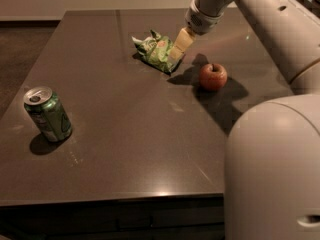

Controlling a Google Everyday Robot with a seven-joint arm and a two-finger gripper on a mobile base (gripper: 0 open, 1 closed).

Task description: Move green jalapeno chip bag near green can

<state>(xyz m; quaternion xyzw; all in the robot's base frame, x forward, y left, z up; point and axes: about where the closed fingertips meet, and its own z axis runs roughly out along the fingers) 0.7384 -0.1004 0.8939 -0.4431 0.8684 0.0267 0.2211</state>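
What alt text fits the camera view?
The robot's gripper hangs at the right edge of the green jalapeno chip bag on the far side of a dark table. A red apple sits right of it; the green can stands front left.
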